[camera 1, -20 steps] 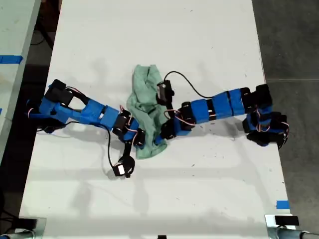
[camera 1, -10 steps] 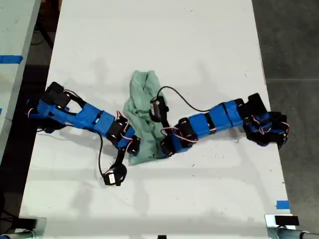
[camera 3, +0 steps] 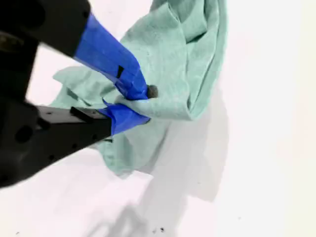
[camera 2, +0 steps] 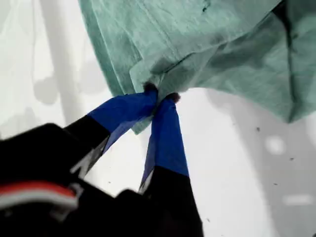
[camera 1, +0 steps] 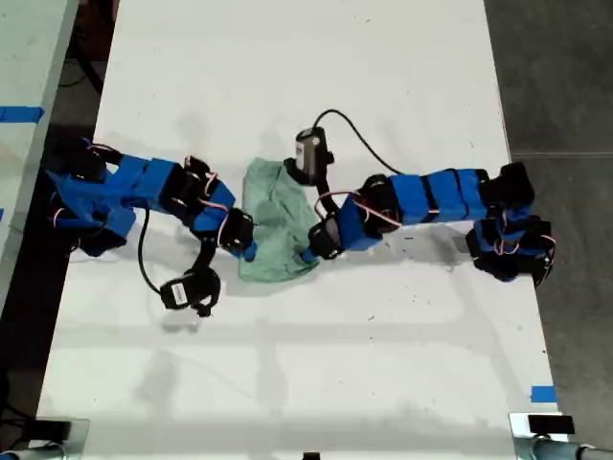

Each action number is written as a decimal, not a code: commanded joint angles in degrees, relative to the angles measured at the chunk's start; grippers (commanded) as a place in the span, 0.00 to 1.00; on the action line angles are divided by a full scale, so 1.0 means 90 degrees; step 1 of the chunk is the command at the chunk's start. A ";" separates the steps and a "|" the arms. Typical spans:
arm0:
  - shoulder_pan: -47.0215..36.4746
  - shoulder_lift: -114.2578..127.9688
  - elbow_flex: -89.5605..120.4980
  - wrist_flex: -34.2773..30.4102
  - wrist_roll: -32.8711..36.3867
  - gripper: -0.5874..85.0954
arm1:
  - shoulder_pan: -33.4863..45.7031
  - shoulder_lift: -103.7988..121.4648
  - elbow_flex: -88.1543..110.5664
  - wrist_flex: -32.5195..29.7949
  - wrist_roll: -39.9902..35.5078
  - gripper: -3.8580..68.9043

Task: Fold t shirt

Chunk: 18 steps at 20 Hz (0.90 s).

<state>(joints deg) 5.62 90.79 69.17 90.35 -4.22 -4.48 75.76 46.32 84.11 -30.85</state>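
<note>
The t shirt [camera 1: 278, 225] is held bunched and partly raised over mid-tabletop [camera 1: 287, 77], between 2 arms. My first gripper [camera 2: 160, 96] and my second gripper [camera 3: 140, 106] are each pinching shut on a cloth edge from opposite sides, so its long axis is running between them, both equally near.

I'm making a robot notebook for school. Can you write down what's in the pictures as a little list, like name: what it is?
table: white surface, holding both arms
t shirt: pale mint-green, crumpled, between the two arms, partly lifted off the table
my first gripper: shut on an edge of the t shirt
my second gripper: shut on a fold of the t shirt
arms: blue, one reaching in from each side of the exterior view
fold: not finished, the cloth is bunched
tape: blue strip near the table's lower right corner in the exterior view
</note>
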 commanded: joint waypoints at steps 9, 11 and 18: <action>-0.4307 0.0859 0.1260 0.0107 0.2891 0.32 | 0.3311 0.0576 -0.0381 0.0996 -0.2207 0.52; -0.4834 0.1426 0.1299 0.0137 0.3145 0.33 | 0.3721 0.1025 -0.0381 0.1436 -0.2373 0.45; -0.4961 0.4336 0.1016 0.0146 0.3232 0.00 | 0.3271 0.4521 0.2441 0.1816 -0.1582 0.28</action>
<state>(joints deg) -43.33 119.53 81.91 91.58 26.19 29.18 104.24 60.64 100.28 -49.57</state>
